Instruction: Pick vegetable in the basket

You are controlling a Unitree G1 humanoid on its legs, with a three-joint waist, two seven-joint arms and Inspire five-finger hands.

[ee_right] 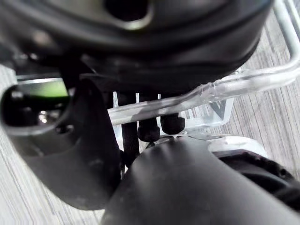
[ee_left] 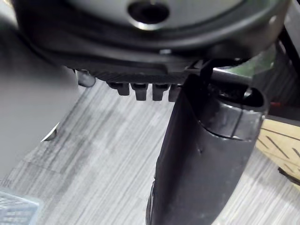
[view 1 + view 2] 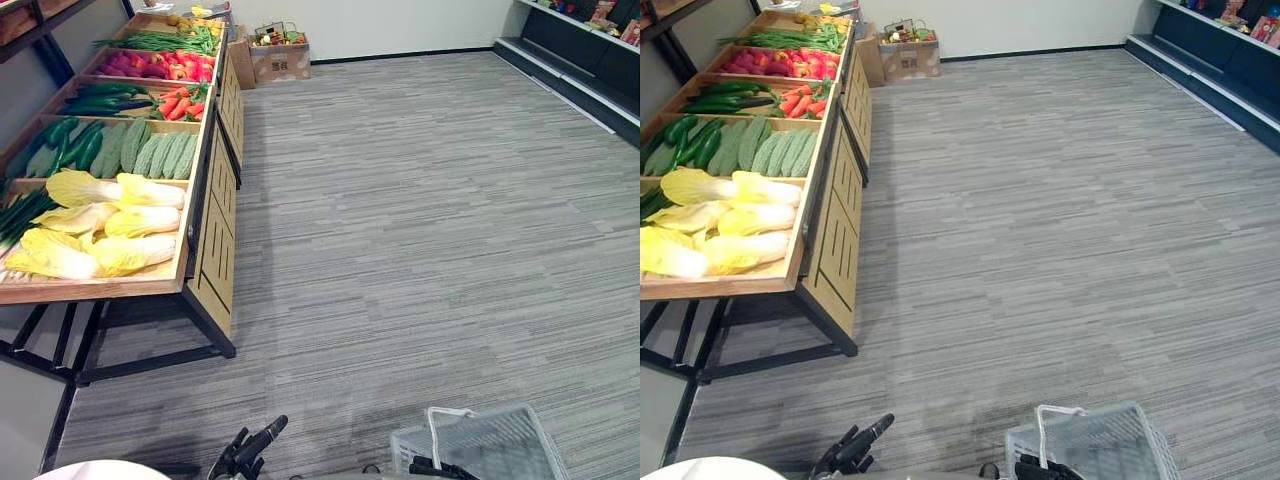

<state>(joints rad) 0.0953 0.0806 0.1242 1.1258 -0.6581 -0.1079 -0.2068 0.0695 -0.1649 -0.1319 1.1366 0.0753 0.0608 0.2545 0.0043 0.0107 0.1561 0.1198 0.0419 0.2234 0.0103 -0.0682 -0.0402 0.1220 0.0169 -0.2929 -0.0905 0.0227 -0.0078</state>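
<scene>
A sloping wooden stand [image 3: 205, 250] at the left carries the vegetables: pale yellow cabbages [image 3: 110, 215] nearest me, then ridged green gourds [image 3: 150, 155], carrots [image 3: 180, 105], red peppers [image 3: 160, 65] and green beans [image 3: 170, 40] farther back. At the lower edge, a clear plastic basket [image 3: 500, 440] hangs low over the floor. Its pale handle [image 1: 243, 82] runs across my right hand [image 1: 150, 129], whose fingers curl round it. My left hand [image 3: 255, 445] hangs by the bottom edge, well short of the stand, fingers relaxed and holding nothing.
Grey striped carpet [image 3: 420, 230] spreads between me and the far wall. A cardboard box [image 3: 278, 55] of goods stands past the stand's far end. Dark low shelving [image 3: 590, 50] lines the right side. The stand rests on a black metal frame [image 3: 150, 360].
</scene>
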